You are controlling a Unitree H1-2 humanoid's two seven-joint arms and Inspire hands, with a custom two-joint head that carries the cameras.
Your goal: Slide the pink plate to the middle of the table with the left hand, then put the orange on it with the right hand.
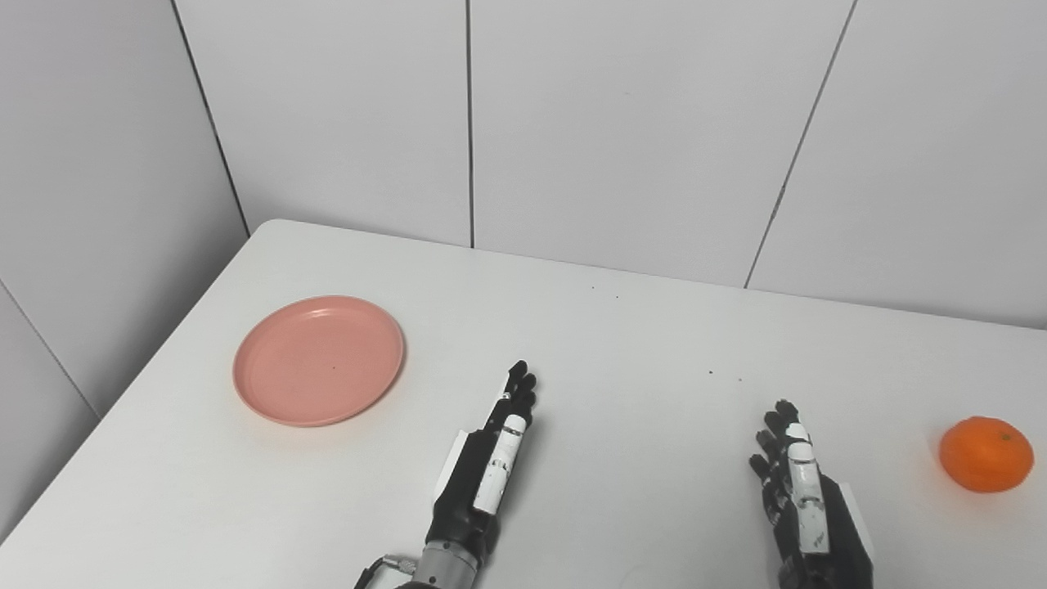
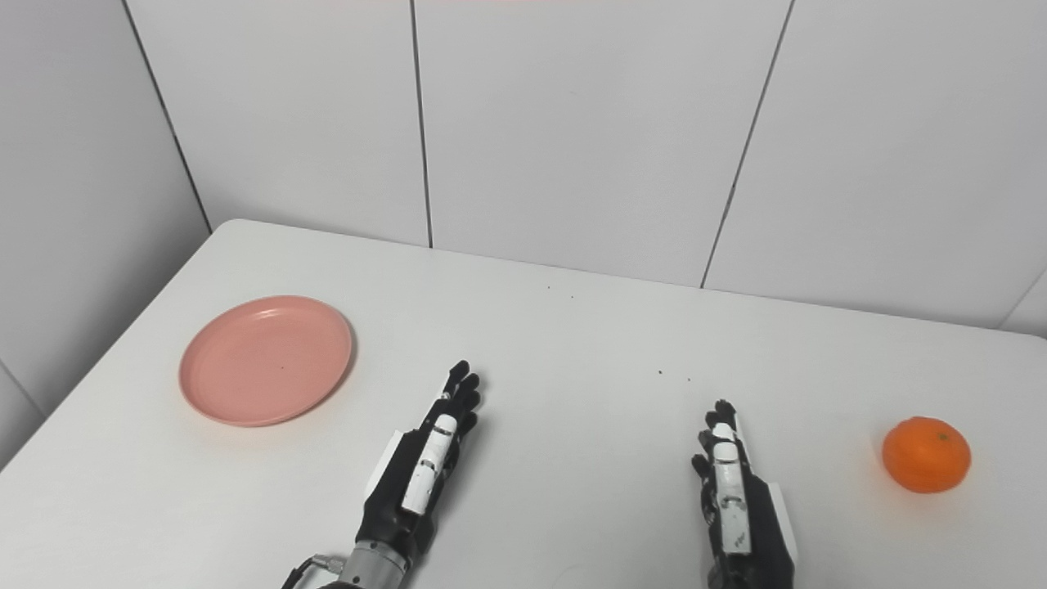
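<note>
Currently the round pink plastic plate point(image 1: 318, 360) lies near the white table's point(image 1: 622, 343) left edge, the round orange point(image 1: 986, 454) near its right edge; left hand point(image 1: 483, 466) and right hand point(image 1: 806, 499) rest between them, fingers extended, holding nothing.

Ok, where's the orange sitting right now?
The orange sits on the white table at the far right of both eye views, to the right of the right hand, untouched and far from the pink plate.

Both hands lie between pink plate point(image 1: 319, 360) and orange point(image 1: 986, 454).
</note>
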